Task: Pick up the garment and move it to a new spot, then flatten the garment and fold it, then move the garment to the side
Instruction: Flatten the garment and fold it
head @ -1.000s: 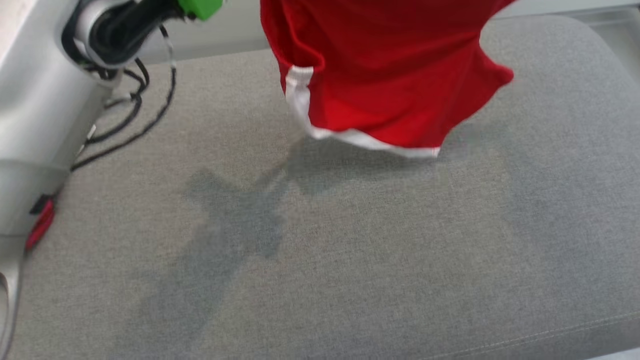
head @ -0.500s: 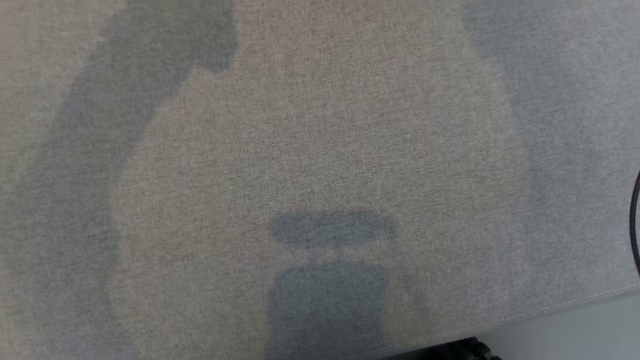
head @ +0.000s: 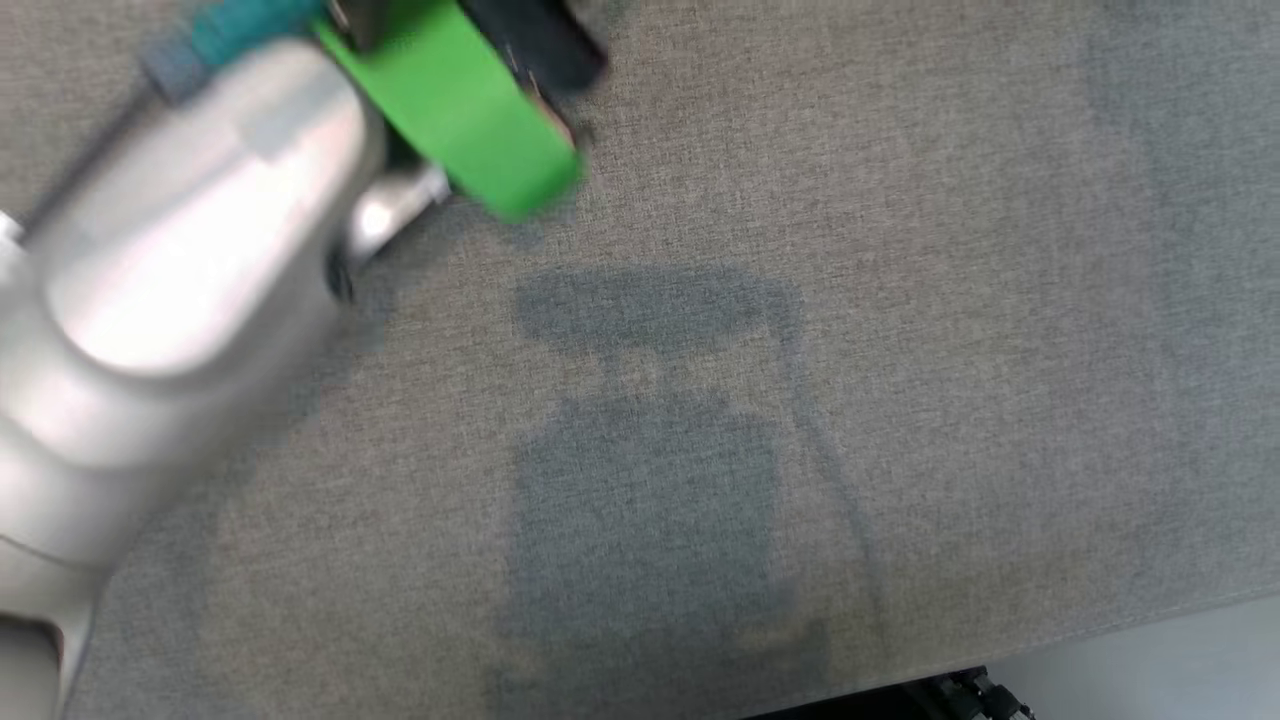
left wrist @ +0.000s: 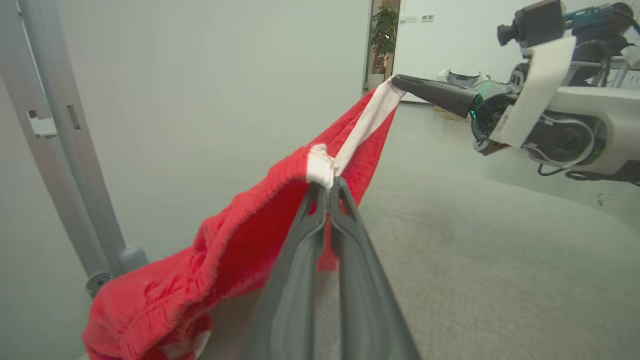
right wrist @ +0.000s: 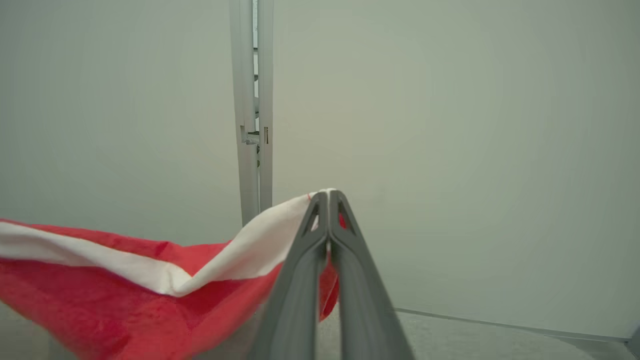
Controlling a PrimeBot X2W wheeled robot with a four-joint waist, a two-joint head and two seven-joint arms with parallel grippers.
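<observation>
The garment [left wrist: 240, 245] is red with a white hem, stretched in the air between both grippers above the grey fabric surface [left wrist: 500, 260]. In the left wrist view my left gripper [left wrist: 329, 182] is shut on a bunched bit of the white trim, and the red cloth sags down to the lower left. My right gripper [left wrist: 397, 82] pinches the far end of the white band. In the right wrist view that gripper [right wrist: 329, 192] is shut on the white hem, with the garment [right wrist: 125, 300] hanging off to the left. A blurred pale forearm with a green ring [head: 460, 110] crosses the head view's upper left.
A grey metal post [left wrist: 65, 150] stands by the pale wall behind the garment, and it shows as a grey post [right wrist: 252, 115] in the right wrist view. The grey surface [head: 900, 300] ends at a front edge with pale floor [head: 1150, 660] beyond. A doorway with a plant [left wrist: 384, 35] is far off.
The head camera has swung down, so the red garment seen a second ago has left its picture. The pale forearm with the green ring has come in at the upper left.
</observation>
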